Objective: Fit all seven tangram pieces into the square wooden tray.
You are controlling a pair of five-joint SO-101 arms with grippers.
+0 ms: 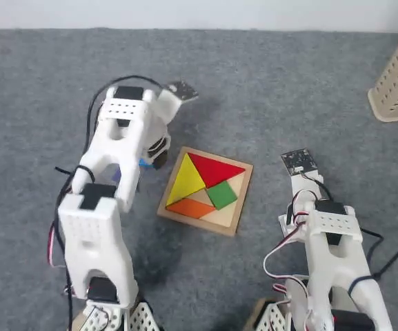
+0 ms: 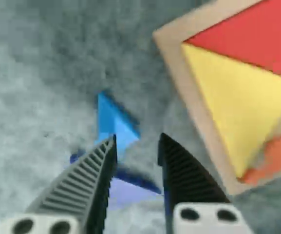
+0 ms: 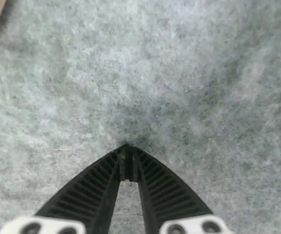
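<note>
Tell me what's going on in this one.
The left claw is open just over a blue piece that lies on the grey mat beside the wooden tray. The tray already holds a red triangle, a yellow triangle, a green square and an orange piece, with some bare wood left. The right claw is shut over the mat, holding nothing.
</note>
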